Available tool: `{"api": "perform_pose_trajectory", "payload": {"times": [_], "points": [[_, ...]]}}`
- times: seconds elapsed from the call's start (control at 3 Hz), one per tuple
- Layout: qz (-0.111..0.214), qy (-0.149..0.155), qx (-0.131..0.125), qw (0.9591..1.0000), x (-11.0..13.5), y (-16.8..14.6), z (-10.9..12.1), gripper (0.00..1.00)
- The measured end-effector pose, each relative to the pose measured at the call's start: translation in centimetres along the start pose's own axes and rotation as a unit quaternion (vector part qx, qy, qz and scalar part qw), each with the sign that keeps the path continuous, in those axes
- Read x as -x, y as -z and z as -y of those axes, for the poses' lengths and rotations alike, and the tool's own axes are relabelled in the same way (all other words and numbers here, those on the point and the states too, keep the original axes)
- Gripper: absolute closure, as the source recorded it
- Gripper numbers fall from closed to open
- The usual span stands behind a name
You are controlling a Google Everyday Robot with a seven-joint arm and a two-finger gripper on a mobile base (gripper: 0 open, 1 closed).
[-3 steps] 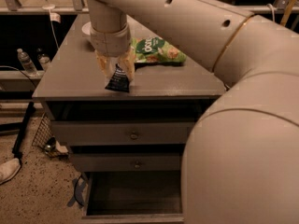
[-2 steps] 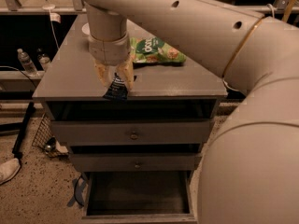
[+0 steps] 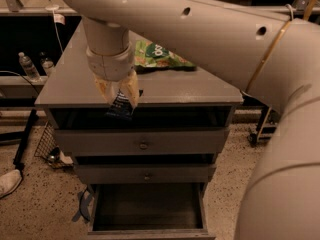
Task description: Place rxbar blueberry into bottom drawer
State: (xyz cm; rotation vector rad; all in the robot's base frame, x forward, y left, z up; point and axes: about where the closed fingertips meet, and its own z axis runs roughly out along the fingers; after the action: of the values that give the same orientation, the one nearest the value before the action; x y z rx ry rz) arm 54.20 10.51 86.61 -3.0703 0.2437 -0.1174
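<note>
My gripper (image 3: 119,95) hangs from the big beige arm over the front edge of the grey cabinet top (image 3: 190,86). Its yellowish fingers (image 3: 131,90) are shut on the rxbar blueberry (image 3: 120,107), a dark navy wrapper with white text that dangles below them, in front of the cabinet's front edge. The bottom drawer (image 3: 148,210) is pulled open low down, a wide box with a dark inside, directly below and a little right of the held bar.
A green crinkly snack bag (image 3: 159,55) lies on the cabinet top behind the gripper. Two shallower drawers with round knobs (image 3: 143,145) sit shut above the open one. Water bottles (image 3: 27,66) stand at the left; a wire basket (image 3: 47,144) and a white shoe (image 3: 9,181) rest on the floor.
The gripper has carried the bar forward to the front edge. The view has not shifted.
</note>
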Motion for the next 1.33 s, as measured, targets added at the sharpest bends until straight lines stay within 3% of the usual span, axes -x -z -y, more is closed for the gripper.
{"api": "perform_pose_trajectory", "payload": {"times": [0.33, 0.67, 1.0, 1.33], "points": [[0.009, -0.002, 0.002, 1.0, 2.9, -1.4, -0.1, 1.0], [0.039, 0.002, -0.007, 0.9992, 5.3, -4.9, -0.1, 1.0], [0.056, -0.009, -0.021, 0.9982, 7.1, -9.7, -0.3, 1.0], [0.054, -0.02, -0.029, 0.9979, 7.8, -12.4, -0.6, 1.0]]}}
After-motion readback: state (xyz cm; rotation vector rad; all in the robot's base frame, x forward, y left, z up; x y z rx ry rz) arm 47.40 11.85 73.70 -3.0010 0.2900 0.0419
